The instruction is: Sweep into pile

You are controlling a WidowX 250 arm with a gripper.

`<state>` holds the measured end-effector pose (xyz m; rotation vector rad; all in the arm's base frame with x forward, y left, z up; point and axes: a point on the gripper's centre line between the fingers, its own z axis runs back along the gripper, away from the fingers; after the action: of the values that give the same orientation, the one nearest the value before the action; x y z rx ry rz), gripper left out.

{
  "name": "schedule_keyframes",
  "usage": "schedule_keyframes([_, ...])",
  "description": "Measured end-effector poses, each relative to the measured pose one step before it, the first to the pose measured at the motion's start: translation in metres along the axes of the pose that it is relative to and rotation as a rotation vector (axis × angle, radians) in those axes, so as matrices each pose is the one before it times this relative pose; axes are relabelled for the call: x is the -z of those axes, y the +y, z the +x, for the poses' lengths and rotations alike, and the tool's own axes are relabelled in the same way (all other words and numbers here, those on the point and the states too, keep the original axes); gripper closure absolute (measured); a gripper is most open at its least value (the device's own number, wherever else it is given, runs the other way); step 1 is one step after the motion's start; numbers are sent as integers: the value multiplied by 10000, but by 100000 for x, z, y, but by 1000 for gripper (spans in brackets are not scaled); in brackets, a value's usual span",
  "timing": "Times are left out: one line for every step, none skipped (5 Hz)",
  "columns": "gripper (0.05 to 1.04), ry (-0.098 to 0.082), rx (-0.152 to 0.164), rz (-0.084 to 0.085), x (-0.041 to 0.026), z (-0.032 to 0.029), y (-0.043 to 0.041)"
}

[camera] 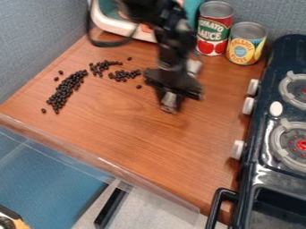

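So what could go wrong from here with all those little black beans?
The beans lie in loose clumps with strays around, so a sweep may miss some. The lone bean nearest the front edge of the counter could roll off if knocked. The arm looks close to the red can, so a wide swing might bump it.

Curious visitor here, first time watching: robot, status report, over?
Gripper over counter, beside the black beans. Beans in separate clusters plus strays, not one pile. Nothing seen in the way; red can, yellow can stand clear of beans.
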<state>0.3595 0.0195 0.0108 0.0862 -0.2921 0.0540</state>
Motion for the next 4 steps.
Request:
schedule_keyframes([704, 269, -1082, 315, 191, -695, 4699])
schedule_keyframes([704, 9, -28, -41, -11, -71, 514])
schedule_keyframes([704, 29, -399, 209, -38, -390, 1852])
schedule_keyframes([704, -44, -921, 240, -132, -280, 1754])
